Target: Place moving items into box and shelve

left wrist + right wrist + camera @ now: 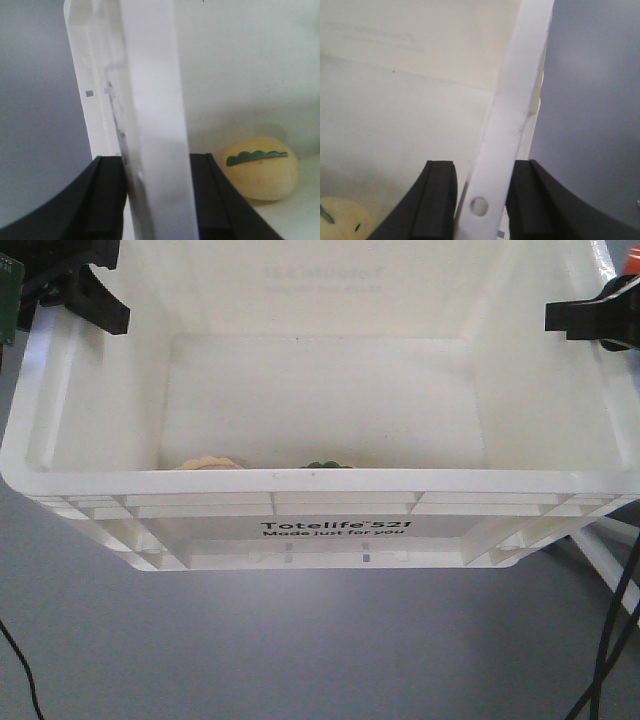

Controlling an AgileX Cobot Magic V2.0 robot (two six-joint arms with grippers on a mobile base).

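Left gripper (157, 200) is clamped on the left side wall of the large white rectangular plastic crate (300, 480); its two black fingers (107, 200) press the wall from either side, one outside and one inside, with no gap showing between finger and plastic; right gripper (485, 200) pinches the opposite wall in the same manner, just beside a small round hole in the wall's edge. In the front-facing view both grippers show as black shapes over the rim, toward the far end of each side wall; the crate fills most of that view, open top toward the camera, ribbed rim along the near side, and black print on the near wall reading "Totelife 521 Made just for you". Beneath it lies a plain grey surface (300, 660); thin black cables (608, 640) cross that surface at the right edge.

Inside the crate, on its floor, sits a cream-yellow rounded soft object (260, 172) with a dark green scalloped strip across its top, near the inner left finger but apart from it; a paler cream rounded object (342, 220) with tiny dark marks lies low in the right wrist view, apart from the right gripper's inner finger — whether it is the same item I cannot tell. From the front only the tops of two items peep above the near rim — a pinkish-tan rounded item (205, 462) and a green-topped item (325, 464); both sit against the near wall.
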